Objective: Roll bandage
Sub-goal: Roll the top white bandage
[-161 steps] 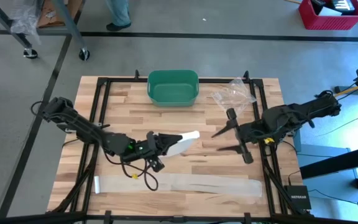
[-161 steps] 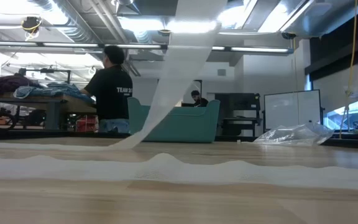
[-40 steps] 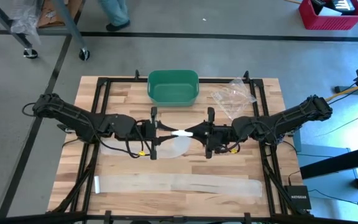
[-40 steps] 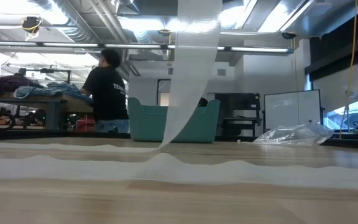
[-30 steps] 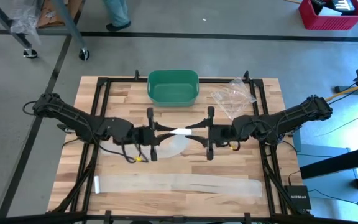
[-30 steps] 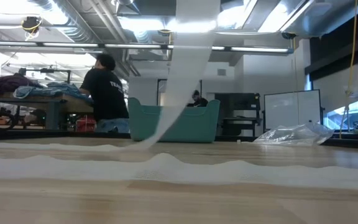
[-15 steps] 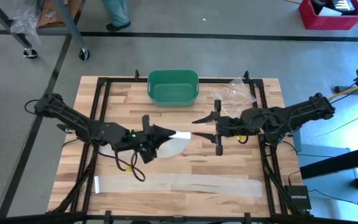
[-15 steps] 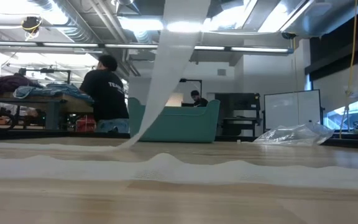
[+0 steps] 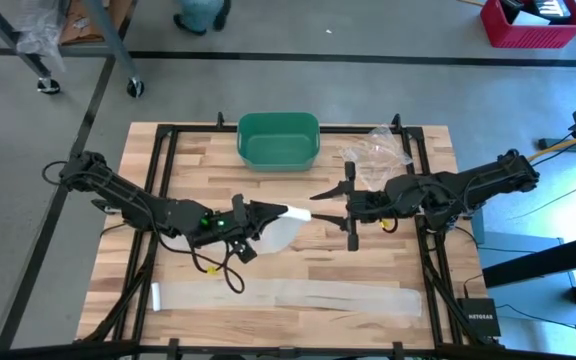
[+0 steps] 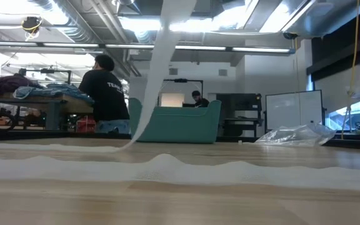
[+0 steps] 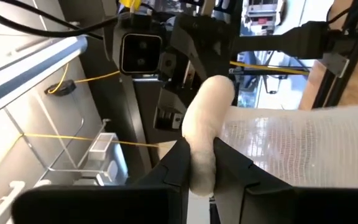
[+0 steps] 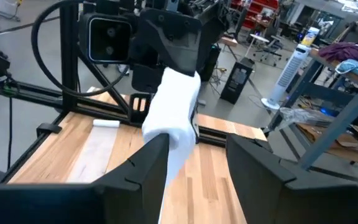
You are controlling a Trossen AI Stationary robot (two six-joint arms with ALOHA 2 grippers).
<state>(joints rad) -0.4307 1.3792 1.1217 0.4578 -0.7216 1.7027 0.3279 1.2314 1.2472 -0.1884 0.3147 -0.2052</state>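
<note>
Left gripper (image 9: 268, 212) clamped on bandage roll (image 9: 294, 212) above worktop (image 9: 298, 190), right gripper (image 9: 320, 207) spread wide, just beside roll

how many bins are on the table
1. A green bin sits at the table's far edge, near the middle, beyond the bandage. A red crate stands on the floor, off the table.

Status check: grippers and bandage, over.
Left gripper shut on bandage roll, mid-table. Right gripper open, facing the roll. Loose tail trails along the near edge. Nothing blocking.
</note>
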